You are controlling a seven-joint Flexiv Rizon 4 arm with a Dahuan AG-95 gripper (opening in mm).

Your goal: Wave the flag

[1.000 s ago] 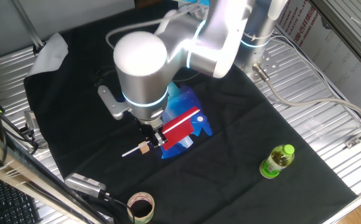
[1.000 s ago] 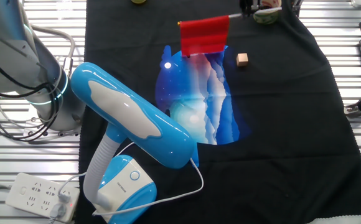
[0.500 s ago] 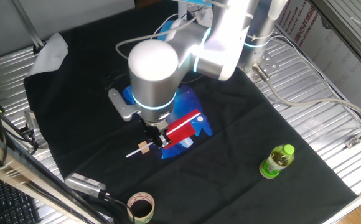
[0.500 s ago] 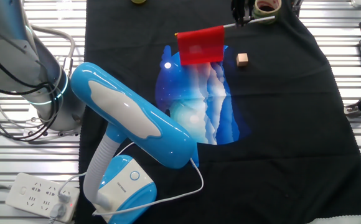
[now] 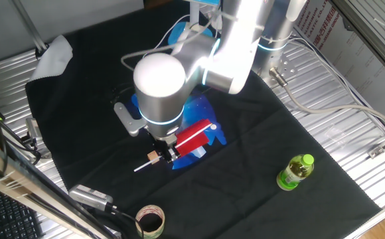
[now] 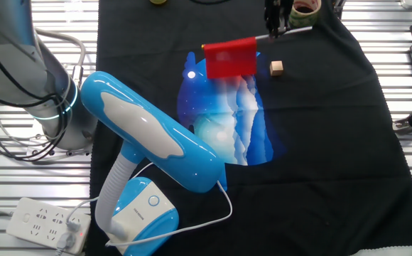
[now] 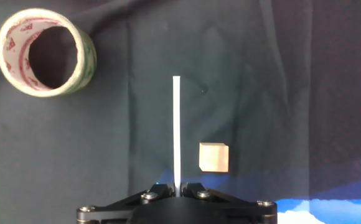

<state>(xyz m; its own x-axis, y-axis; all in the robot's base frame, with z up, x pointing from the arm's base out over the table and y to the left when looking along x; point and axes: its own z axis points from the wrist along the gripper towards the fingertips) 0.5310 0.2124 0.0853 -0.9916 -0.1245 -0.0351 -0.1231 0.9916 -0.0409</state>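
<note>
Gripper (image 7: 177, 190) clamps one flag (image 6: 230, 57); one wooden cube (image 7: 213, 157).

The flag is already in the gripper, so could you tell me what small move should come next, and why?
Probably a swing further down. The gripper is shut on the flag's stick, and the red cloth hangs free above the patterned cloth.

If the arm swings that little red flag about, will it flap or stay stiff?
The flag looks like thin cloth, so it would probably flap. Its slim white stick, pinched in the gripper, seems light and might flex slightly.
</note>
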